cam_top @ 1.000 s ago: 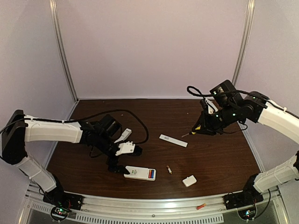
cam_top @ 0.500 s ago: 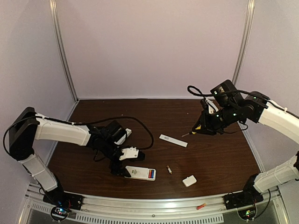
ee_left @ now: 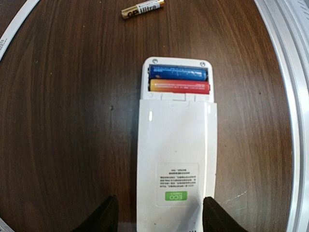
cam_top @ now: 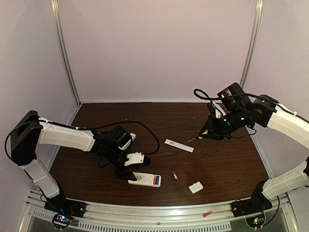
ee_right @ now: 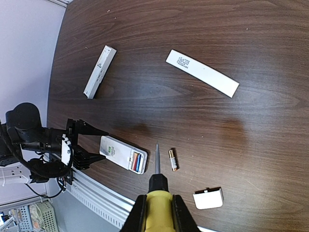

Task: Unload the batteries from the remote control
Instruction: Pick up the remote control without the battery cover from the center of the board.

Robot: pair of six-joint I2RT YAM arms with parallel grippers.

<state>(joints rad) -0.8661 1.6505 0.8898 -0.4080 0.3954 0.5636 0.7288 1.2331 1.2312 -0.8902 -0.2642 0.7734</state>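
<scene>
A: Left arm (cam_top: 67, 137), any shift?
B: Yes. Its rear link (cam_top: 24, 135) swings up toward 1 o'clock. The left gripper (cam_top: 126, 175) eases toward 4 o'clock, closing in on the 9 o'clock end of the remote control (cam_top: 145, 180).
A: Timing?
B: Mostly the first half-second; slight since.

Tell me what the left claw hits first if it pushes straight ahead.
The remote: the open left claw straddles its near end, so going straight on should run its fingers along the body toward the two batteries in the open bay. Height above it is unclear.
</scene>
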